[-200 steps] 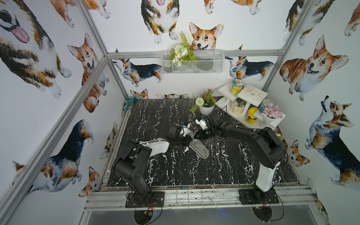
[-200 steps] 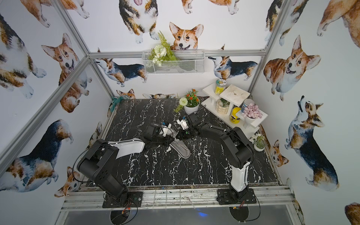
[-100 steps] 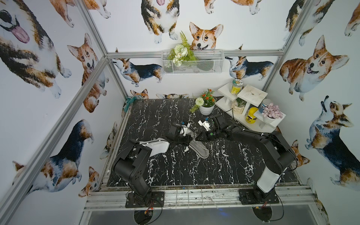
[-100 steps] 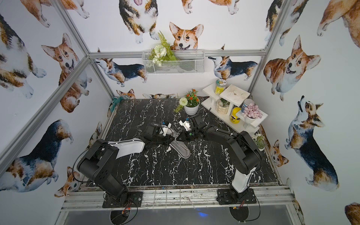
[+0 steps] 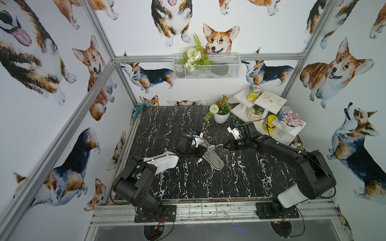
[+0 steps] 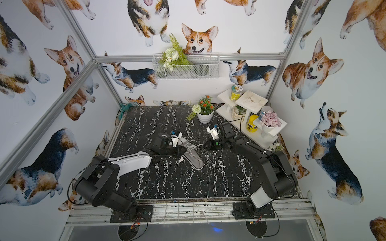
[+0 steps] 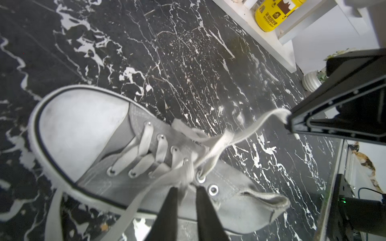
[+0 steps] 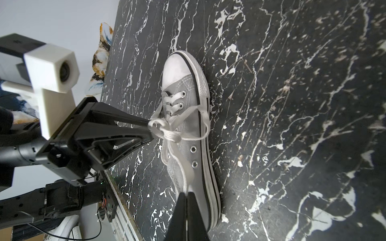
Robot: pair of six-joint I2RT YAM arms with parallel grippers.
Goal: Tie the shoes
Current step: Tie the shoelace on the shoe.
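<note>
The grey shoe with its white toe cap lies on its sole mid-table, seen in both top views. Its white laces are crossed in a loose knot over the eyelets. My left gripper hangs at the shoe's side by the upper eyelets, open by a narrow gap, with a lace strand lying between its fingers. Seen from the right wrist, that gripper has a lace loop around its tips. My right gripper is shut on a lace strand that runs back to the knot, and it holds that strand off the shoe's right side.
A white pot of flowers stands at the back of the black marble table. A white stepped shelf with a yellow jar and other pots fills the back right corner, close behind my right arm.
My right arm has drawn back to the right with the lace in its grip. The left gripper has stayed at the shoe and its jaws have parted a little.
</note>
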